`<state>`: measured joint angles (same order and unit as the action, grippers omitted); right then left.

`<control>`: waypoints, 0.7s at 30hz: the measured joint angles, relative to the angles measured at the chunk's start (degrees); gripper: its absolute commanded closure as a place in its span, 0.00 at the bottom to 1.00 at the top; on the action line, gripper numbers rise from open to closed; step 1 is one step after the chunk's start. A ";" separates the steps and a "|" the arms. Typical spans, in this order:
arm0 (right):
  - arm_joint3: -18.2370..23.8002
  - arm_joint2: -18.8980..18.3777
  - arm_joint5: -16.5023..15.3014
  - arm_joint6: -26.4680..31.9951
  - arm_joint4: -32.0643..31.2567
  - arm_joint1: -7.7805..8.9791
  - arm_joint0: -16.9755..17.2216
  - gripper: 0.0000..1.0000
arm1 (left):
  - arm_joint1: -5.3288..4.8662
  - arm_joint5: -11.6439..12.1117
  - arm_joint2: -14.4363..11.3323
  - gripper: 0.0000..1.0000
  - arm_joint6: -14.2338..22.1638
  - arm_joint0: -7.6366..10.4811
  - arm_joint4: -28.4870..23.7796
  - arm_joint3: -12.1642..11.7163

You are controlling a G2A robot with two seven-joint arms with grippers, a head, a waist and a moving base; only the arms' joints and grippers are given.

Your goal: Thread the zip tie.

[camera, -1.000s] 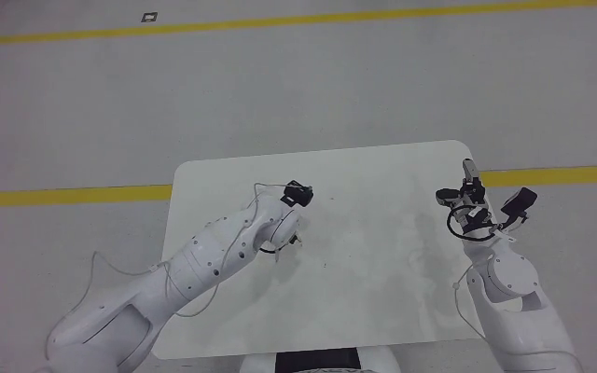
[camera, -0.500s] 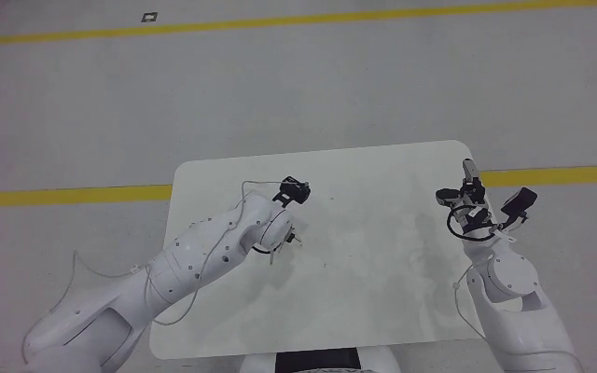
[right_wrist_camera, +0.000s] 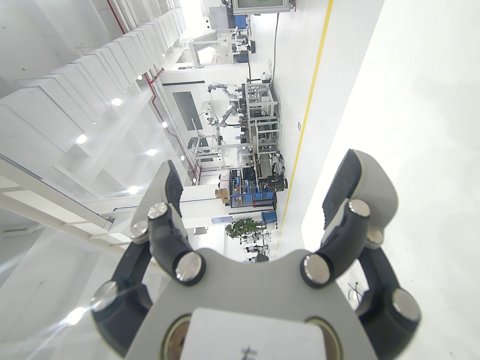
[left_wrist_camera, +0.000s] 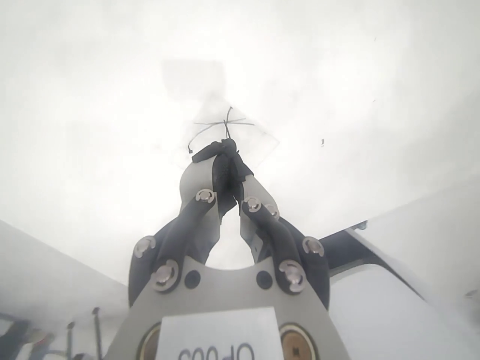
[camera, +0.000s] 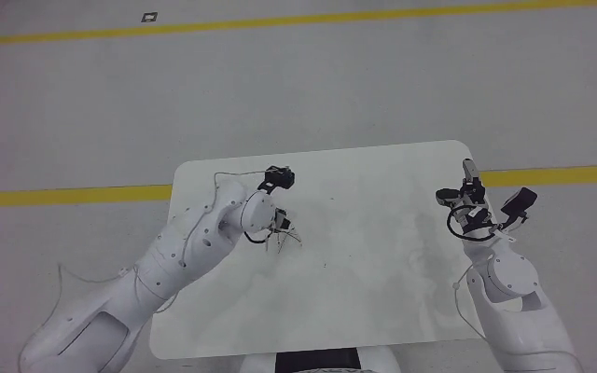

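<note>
**Top view.** The left gripper [camera: 279,227] stands over the left-centre of the white table [camera: 401,280]. Its tips are above a small cluster of fine dark lines, the zip tie [camera: 289,239], well in from every table edge. The right gripper [camera: 457,185] sits at the table's right edge, well apart from the tie. A yellow line [camera: 280,20] crosses the floor beyond the table.

**Left wrist view.** The left gripper [left_wrist_camera: 227,147] has its two fingers [left_wrist_camera: 195,185] pressed together, with dark pads meeting at the tips. A thin strand of the zip tie [left_wrist_camera: 226,123] lies on the table beyond and below them, and the tips hold nothing. A second strand crosses the first just beyond the tips, and a curved one bends off to one side. Whether these are one tie or several cannot be told, but they rest on the table [left_wrist_camera: 112,76]. This close view gives the empty fingers and the crossing. The top view gives the tie's place on the tabletop.

**Right wrist view.** The right gripper [right_wrist_camera: 258,162] has its fingers [right_wrist_camera: 335,185] spread wide apart. The table [right_wrist_camera: 431,114] runs along one side, and beyond its edge lies the floor with the yellow line [right_wrist_camera: 315,69]
</note>
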<state>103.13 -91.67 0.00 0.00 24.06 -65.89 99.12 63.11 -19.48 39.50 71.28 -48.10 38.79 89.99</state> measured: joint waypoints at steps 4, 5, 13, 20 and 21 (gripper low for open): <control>0.00 0.00 0.00 0.00 0.00 0.00 0.00 0.00 | -0.14 0.00 7.68 1.00 -1.84 -3.95 -3.98 -0.55; 0.00 0.00 0.00 0.00 0.00 0.00 0.00 0.00 | -0.08 0.00 9.68 1.00 -1.94 -5.12 -5.26 -0.37; 0.00 0.00 0.00 0.00 0.00 0.00 0.00 0.00 | 0.67 0.00 18.46 1.00 -4.88 -10.01 -18.81 -0.26; 0.00 0.00 0.00 0.00 0.00 0.00 0.00 0.00 | 0.65 0.15 17.99 1.00 -4.79 -10.12 -15.84 -0.39; 0.00 0.00 0.00 0.00 0.00 0.00 0.00 0.00 | 0.68 0.34 17.87 1.00 -5.51 -10.54 -15.89 -0.64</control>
<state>103.13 -91.67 0.00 0.00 24.06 -65.89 99.12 63.79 -19.14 57.37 65.78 -58.63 22.90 89.35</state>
